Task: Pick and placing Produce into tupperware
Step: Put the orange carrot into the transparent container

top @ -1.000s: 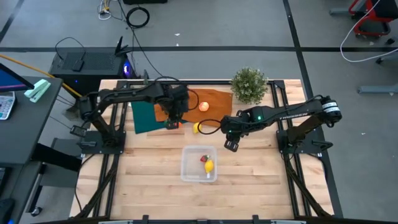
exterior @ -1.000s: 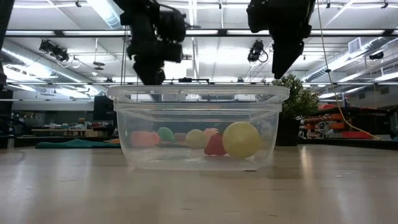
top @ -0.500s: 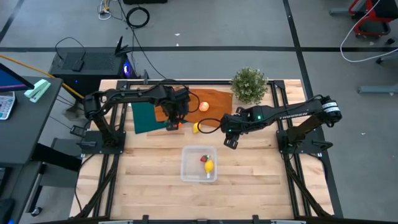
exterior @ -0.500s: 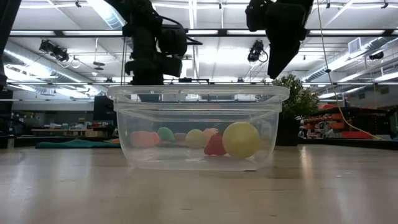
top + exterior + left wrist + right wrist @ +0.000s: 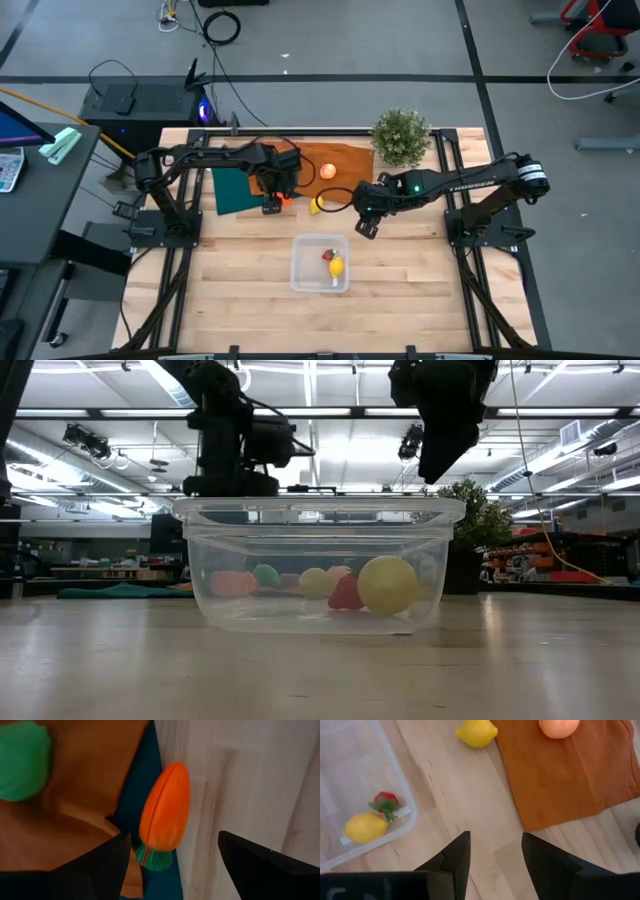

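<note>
The orange carrot (image 5: pixel 165 815) lies on its side, half on the teal cloth (image 5: pixel 145 775) and half on bare wood. My left gripper (image 5: pixel 174 837) is open above it, a finger on either side of its green leafy end (image 5: pixel 157 860), touching nothing; the high view shows the left gripper (image 5: pixel 272 206) by the carrot (image 5: pixel 286 198). The green round one (image 5: pixel 22 760) rests on the orange cloth. My right gripper (image 5: pixel 495 840) hangs open over bare wood to the right of the tupperware (image 5: pixel 320 263) and a loose lemon (image 5: pixel 317 205). The tupperware holds a lemon (image 5: pixel 365 827) and the strawberry (image 5: pixel 385 802). The apple (image 5: pixel 327 171) sits on the orange cloth.
A bushy potted plant (image 5: pixel 401 135) stands at the far right of the table, behind my right arm. The orange cloth (image 5: pixel 345 165) and the teal cloth (image 5: pixel 235 190) cover the far middle. Bare wood lies around the tupperware toward the near edge.
My left gripper has come down over the carrot and shifted a little toward the table's near edge, staying open. My right gripper has drifted slightly toward the table's left. The produce and the tupperware have stayed where they were.
</note>
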`<state>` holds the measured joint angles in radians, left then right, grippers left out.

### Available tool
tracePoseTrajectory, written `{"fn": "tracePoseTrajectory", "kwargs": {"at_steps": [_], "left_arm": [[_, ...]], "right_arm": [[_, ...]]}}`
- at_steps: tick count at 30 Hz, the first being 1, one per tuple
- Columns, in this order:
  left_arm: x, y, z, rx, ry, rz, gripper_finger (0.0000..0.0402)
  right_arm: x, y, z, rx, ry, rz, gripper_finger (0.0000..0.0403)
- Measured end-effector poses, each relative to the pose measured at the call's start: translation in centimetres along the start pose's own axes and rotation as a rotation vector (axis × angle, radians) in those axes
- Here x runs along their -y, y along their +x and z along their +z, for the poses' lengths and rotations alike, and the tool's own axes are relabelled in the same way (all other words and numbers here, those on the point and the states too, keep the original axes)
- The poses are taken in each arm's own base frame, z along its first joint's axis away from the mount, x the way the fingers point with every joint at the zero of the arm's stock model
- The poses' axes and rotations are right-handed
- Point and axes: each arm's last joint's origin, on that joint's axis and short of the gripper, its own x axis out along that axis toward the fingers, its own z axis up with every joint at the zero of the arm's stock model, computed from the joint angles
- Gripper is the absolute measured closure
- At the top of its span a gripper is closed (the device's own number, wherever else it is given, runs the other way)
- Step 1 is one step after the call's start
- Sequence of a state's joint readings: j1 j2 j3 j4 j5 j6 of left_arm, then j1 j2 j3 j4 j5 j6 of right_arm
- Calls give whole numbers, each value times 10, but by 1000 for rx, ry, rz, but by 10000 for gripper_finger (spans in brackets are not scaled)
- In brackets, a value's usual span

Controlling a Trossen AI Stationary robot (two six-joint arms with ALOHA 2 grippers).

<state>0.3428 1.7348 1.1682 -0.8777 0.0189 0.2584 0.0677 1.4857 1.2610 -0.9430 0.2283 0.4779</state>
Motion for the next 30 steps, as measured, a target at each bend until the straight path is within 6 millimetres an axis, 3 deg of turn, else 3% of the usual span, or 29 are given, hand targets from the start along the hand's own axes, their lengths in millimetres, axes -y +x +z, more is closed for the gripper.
{"fn": "tracePoseTrajectory", "kwargs": {"at_steps": [14, 30], "left_arm": [[2, 29, -12, 41, 78, 13, 92], [2, 31, -11, 74, 78, 19, 119]], "right_arm": [[-1, 0, 3, 30, 112, 18, 256], [-3, 0, 7, 70, 124, 29, 256]]}}
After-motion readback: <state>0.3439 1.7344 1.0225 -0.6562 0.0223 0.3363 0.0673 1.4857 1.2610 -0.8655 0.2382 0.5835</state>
